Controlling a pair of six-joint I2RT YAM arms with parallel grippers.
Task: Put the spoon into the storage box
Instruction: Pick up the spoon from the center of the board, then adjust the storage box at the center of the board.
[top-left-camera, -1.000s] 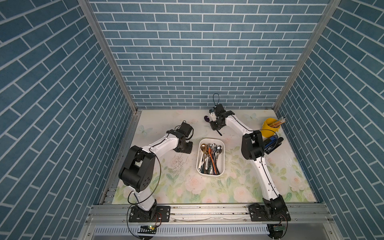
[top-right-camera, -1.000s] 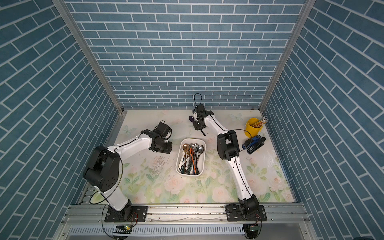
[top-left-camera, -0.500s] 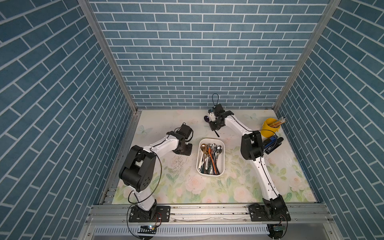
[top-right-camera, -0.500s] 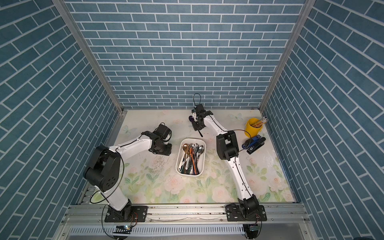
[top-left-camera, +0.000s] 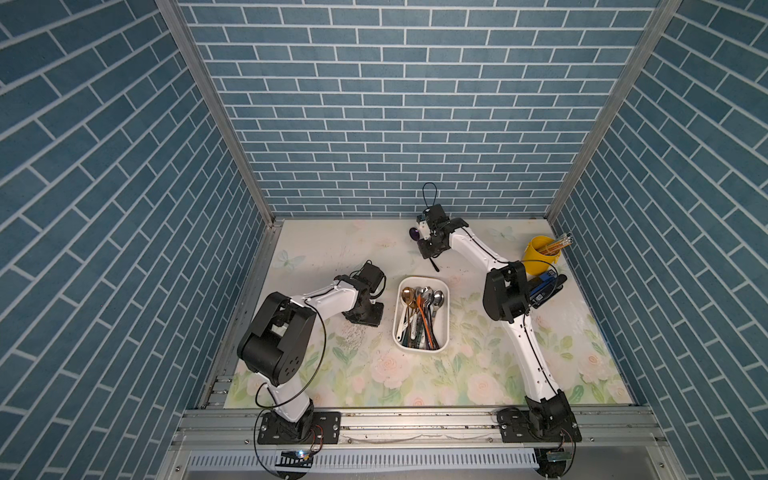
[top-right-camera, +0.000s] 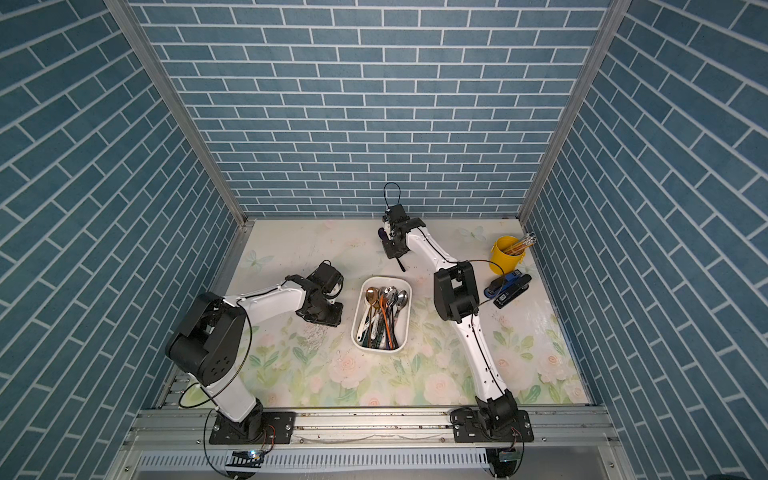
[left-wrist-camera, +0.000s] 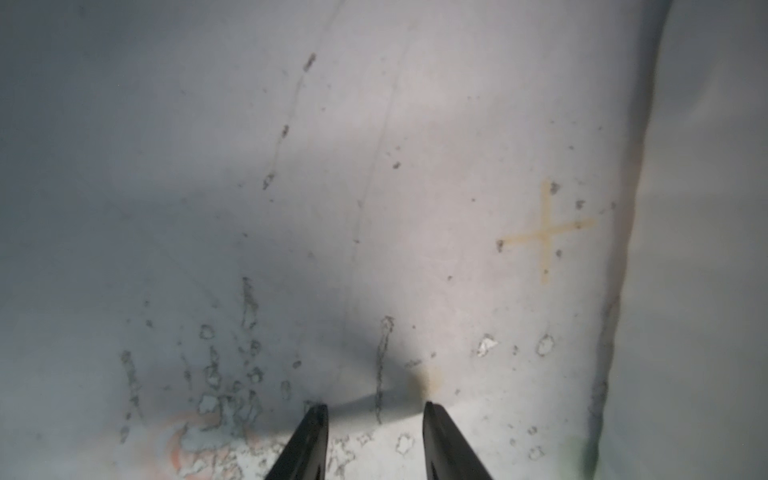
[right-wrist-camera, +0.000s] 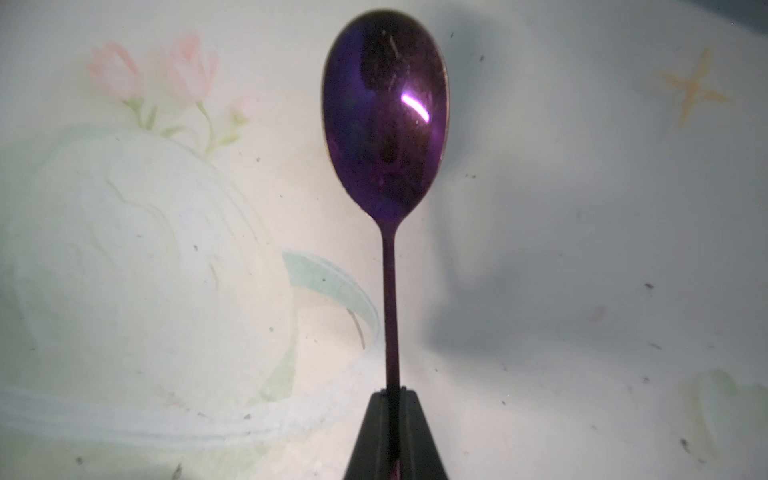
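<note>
Right claw (right-wrist-camera: 392, 395) has just clamped the handle of the purple spoon (right-wrist-camera: 384, 112) beyond the storage box (top-left-camera: 446, 324), ready for transfer; left claw (left-wrist-camera: 374, 415) stands apart, empty.

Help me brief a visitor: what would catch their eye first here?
A glossy purple metal spoon is clamped by its handle in the right gripper near the back wall. Mid-table, a white rounded plastic storage box is crammed with spoons; a yellow cup of pencils stands far right.
</note>
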